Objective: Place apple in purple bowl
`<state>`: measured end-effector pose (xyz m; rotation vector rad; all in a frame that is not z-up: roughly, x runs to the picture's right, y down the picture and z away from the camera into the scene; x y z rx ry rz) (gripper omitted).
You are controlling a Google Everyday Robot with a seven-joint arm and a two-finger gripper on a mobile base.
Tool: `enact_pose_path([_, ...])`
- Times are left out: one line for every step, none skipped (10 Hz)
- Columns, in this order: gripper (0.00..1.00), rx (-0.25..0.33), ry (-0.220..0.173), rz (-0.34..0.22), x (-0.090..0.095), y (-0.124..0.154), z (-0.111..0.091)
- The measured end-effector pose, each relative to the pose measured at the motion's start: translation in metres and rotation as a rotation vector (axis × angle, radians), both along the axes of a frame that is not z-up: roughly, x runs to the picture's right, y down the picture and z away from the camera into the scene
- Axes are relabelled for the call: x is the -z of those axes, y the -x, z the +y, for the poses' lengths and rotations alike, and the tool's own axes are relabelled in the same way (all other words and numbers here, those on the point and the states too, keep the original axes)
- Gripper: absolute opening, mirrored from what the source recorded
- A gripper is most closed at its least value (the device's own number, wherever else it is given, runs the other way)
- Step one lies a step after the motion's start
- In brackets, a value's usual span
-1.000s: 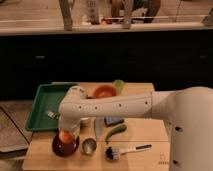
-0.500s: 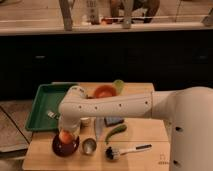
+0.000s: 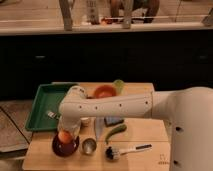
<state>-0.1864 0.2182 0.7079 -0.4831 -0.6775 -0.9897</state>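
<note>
The apple (image 3: 63, 136) is a small orange-red fruit sitting in or just over the opening of the purple bowl (image 3: 65, 146), which stands at the front left of the wooden table. My gripper (image 3: 67, 129) is at the end of the white arm that reaches in from the right. It is directly over the apple and the bowl, at the apple's top. The gripper body hides the apple's upper part and the bowl's far rim.
A shiny metal cup (image 3: 89, 146) stands just right of the bowl. A curved green vegetable (image 3: 116, 132) and a black-headed brush (image 3: 123, 150) lie further right. A green tray (image 3: 44, 105) is at the back left; an orange-red bowl (image 3: 103, 92) and a green cup (image 3: 119, 86) are at the back.
</note>
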Motion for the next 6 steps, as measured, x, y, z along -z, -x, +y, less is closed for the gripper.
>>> enact_pose_path([0.80, -0.001, 0.000, -0.001, 0.0005, -0.0003, -0.0003])
enact_pose_path([0.80, -0.001, -0.001, -0.001, 0.0008, -0.0022, -0.0003])
enact_pose_path([0.80, -0.002, -0.001, -0.003, 0.0012, -0.0024, -0.0002])
enact_pose_path([0.80, -0.002, -0.002, -0.006, 0.0013, -0.0028, -0.0004])
enact_pose_path([0.80, -0.002, -0.001, -0.009, 0.0017, -0.0020, -0.0008])
enact_pose_path([0.80, -0.002, -0.002, -0.010, 0.0019, -0.0016, -0.0015])
